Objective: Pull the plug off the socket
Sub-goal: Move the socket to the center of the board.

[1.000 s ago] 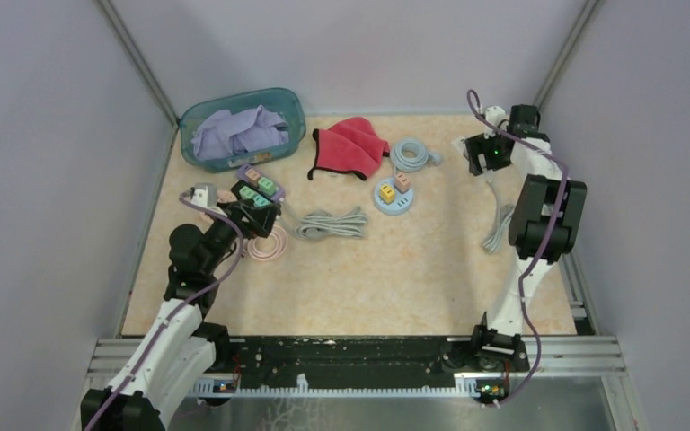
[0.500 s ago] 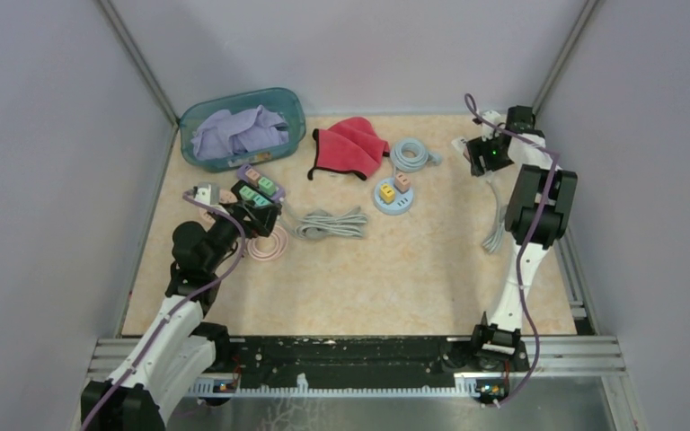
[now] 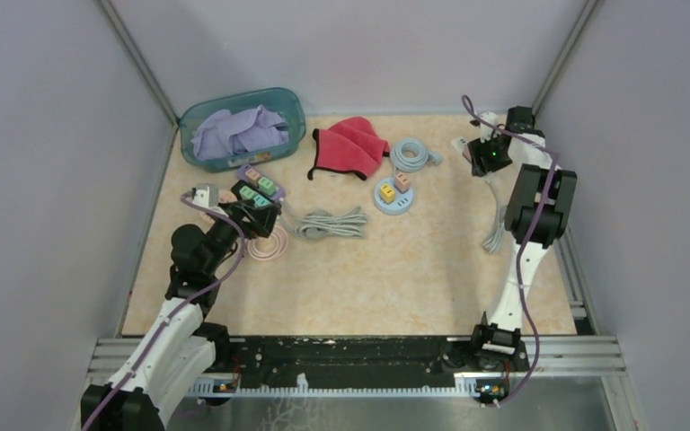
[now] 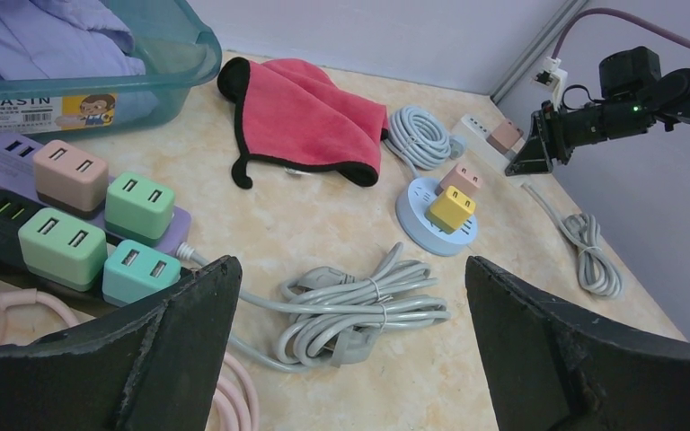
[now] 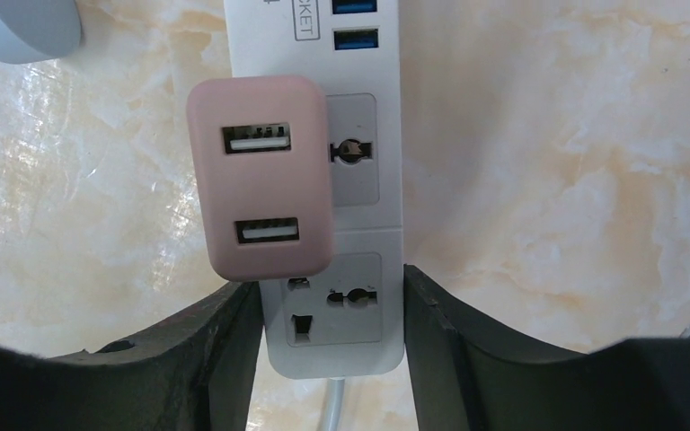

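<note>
A pink two-port USB plug (image 5: 260, 175) sits in the white socket strip (image 5: 364, 180), which lies flat at the table's far right corner (image 3: 461, 144). My right gripper (image 5: 332, 296) straddles the strip's cable end, just below the plug. Its fingers (image 5: 225, 350) press against both long sides of the strip, so it is shut on the strip, not on the plug. In the left wrist view the same strip (image 4: 478, 127) and plug (image 4: 506, 136) lie far off. My left gripper (image 4: 350, 269) is wide open above a bundled grey cable (image 4: 359, 301), holding nothing.
Purple and black strips with green and pink plugs (image 4: 63, 224) lie by the left gripper, beside a pink coiled cable (image 3: 268, 244). A round blue socket (image 3: 393, 196), red cloth (image 3: 350, 145), grey coil (image 3: 411, 154), teal basin (image 3: 243, 128) and loose cable (image 3: 499, 224) lie around.
My right gripper has lowered slightly toward the table and its fingers have closed in onto the sides of the white strip. The left arm has not moved.
</note>
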Available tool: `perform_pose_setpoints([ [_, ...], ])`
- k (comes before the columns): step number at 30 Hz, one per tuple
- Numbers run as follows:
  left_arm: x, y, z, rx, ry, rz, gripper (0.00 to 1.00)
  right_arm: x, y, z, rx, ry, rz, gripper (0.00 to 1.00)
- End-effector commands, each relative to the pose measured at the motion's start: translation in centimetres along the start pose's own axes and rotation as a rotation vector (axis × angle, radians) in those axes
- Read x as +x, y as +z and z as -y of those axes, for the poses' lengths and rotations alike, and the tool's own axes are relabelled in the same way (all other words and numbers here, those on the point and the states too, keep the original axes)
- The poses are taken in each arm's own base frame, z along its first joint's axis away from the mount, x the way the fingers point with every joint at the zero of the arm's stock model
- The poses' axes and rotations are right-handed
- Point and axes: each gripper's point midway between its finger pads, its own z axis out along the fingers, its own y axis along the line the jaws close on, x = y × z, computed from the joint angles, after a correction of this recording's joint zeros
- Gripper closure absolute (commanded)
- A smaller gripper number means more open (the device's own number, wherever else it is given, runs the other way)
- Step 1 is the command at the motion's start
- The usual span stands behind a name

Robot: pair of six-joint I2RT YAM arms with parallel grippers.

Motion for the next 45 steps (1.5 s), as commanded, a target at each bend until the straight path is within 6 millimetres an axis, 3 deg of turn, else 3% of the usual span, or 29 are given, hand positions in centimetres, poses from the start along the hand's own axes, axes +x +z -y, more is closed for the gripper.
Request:
perform_pose_setpoints([
  [1, -0.6, -0.2, 1.0, 0.044, 0.034, 0.035, 0.01, -1.5, -0.5, 0.2, -0.015, -0.033, 0.045, 0.48],
  [3, -0.6, -0.2, 1.1, 0.051, 0.038, 0.037, 0.01, -1.3, -0.5, -0.1, -0.026, -0.039, 0.041, 0.55],
  [6, -0.6, -0.3, 1.6, 0.075, 0.055, 0.041, 0.01, -1.4, -1.3, -1.3, -0.072, -0.054, 0.056, 0.74],
  [10, -0.5, -0.6, 3.0, 0.123, 0.097, 0.051, 0.01, -1.8, -4.5, -4.2, -0.132, -0.097, 0.130, 0.83],
  [15, -0.3, -1.0, 5.7, 0.221, 0.154, 0.056, 0.02, -0.8, -9.5, -9.5, -0.235, -0.204, 0.214, 0.88],
  [20, 0.5, -2.0, 9.8, 0.411, 0.160, 0.052, 0.02, 1.6, -14.1, -16.1, -0.344, -0.365, 0.270, 0.90],
  [24, 1.4, -2.7, 12.4, 0.536, 0.159, 0.025, 0.04, 4.4, -16.3, -21.3, -0.423, -0.519, 0.297, 0.92],
  [29, 2.7, -4.7, 16.4, 0.737, 0.165, 0.033, 0.05, 9.1, -16.2, -27.7, -0.543, -0.786, 0.258, 0.93],
  [33, 4.5, -6.3, 18.8, 0.847, 0.209, 0.029, 0.06, 10.8, -16.0, -31.4, -0.639, -0.983, 0.284, 0.93],
  [37, 5.7, -7.5, 19.6, 0.884, 0.240, 0.040, 0.06, 11.1, -15.9, -33.8, -0.717, -1.076, 0.346, 0.90],
  [40, 6.3, -8.4, 20.0, 0.909, 0.246, 0.065, 0.06, 12.5, -15.2, -35.1, -0.746, -1.165, 0.305, 0.82],
  [45, 7.3, -8.7, 20.3, 0.916, 0.233, 0.065, 0.06, 13.2, -13.5, -37.0, -0.746, -1.209, 0.230, 0.79],
])
